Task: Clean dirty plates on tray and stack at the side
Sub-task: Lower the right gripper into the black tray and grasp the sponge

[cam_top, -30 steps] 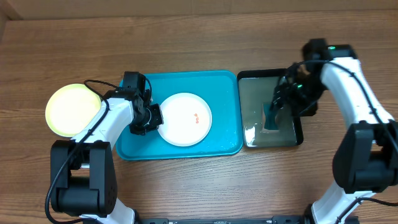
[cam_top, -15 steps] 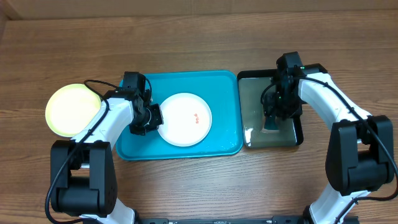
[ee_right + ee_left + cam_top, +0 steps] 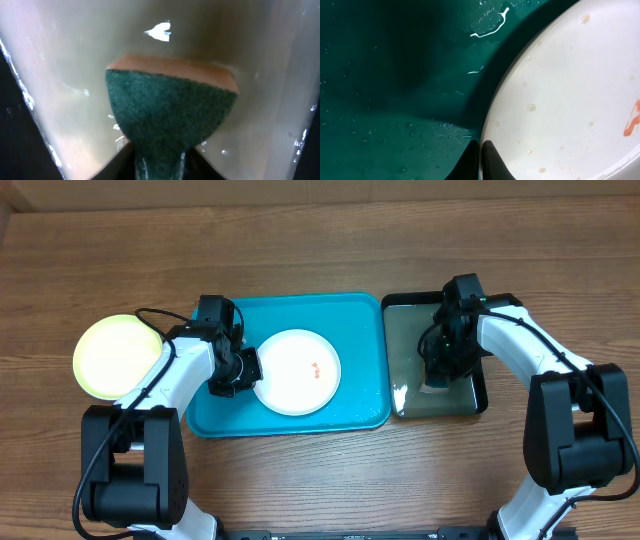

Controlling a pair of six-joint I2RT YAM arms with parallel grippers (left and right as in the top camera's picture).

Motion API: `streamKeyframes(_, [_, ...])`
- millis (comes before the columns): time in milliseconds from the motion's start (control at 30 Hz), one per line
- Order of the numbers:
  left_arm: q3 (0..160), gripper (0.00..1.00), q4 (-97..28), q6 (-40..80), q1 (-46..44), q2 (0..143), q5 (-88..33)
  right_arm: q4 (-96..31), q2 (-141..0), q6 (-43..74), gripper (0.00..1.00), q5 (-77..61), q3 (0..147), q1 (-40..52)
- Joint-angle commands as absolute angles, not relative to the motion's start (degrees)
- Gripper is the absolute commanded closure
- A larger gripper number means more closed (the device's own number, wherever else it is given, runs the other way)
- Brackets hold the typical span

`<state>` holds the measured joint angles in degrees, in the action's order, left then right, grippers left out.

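Observation:
A white plate [image 3: 295, 371] with a small orange smear lies on the teal-blue tray [image 3: 300, 311]. My left gripper [image 3: 240, 370] is shut on the plate's left rim; in the left wrist view its fingers [image 3: 481, 150] pinch the rim of the plate [image 3: 570, 100] over the wet tray [image 3: 395, 75]. A yellow-green plate [image 3: 117, 356] sits on the table at the far left. My right gripper [image 3: 440, 375] is shut on a green sponge [image 3: 170, 105] and holds it down in the black tray [image 3: 403, 400] of cloudy water. The pale cyan plate is out of view.
The black tray stands right beside the teal tray's right edge. Bare wooden table lies in front of and behind both trays. A cable runs along my left arm.
My right arm swung left and reached down to the sponge in the black tray's water. The left arm and the white plate have not moved.

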<state>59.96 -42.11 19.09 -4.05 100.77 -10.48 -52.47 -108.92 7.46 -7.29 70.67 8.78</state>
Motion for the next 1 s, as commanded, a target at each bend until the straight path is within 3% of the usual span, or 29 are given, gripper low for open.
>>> streamKeyframes(0, [59.6, 0.93, -41.8, 17.9, -4.2, 100.3, -10.1, -51.0, -108.4, 7.5, 0.74, -7.8, 70.3, 9.0])
streamKeyframes(33, [59.6, 0.92, -41.6, 17.9, -4.2, 100.3, -10.1, -50.7, -108.4, 7.5, 0.75, -7.8, 70.3, 9.0])
streamKeyframes(133, [59.6, 0.86, -40.1, 17.3, -4.2, 100.3, -10.1, -50.5, -108.4, 7.5, 0.91, -7.8, 70.3, 9.0])
streamKeyframes(200, [59.6, 0.78, -39.0, 17.1, -4.2, 100.3, -10.1, -50.5, -108.4, 7.5, 0.96, -7.8, 70.5, 9.0])
streamKeyframes(500, [59.4, 0.75, -37.8, 17.1, -4.2, 100.4, -6.6, -59.1, -107.8, 7.2, 0.96, -7.4, 79.7, 9.0])
streamKeyframes(800, [57.8, 0.81, -36.7, 17.1, -4.2, 101.5, -6.7, -61.8, -107.8, 7.0, 0.96, -6.9, 81.4, 9.0])
streamKeyframes(900, [57.6, 0.96, -36.1, 17.1, -4.2, 101.6, -7.1, -61.8, -107.8, 7.0, 0.96, -6.2, 81.4, 9.0])
streamKeyframes(967, [57.9, 0.96, -35.9, 17.1, -4.2, 101.6, -7.6, -61.7, -107.8, 6.3, 0.96, -5.4, 81.4, 9.0])
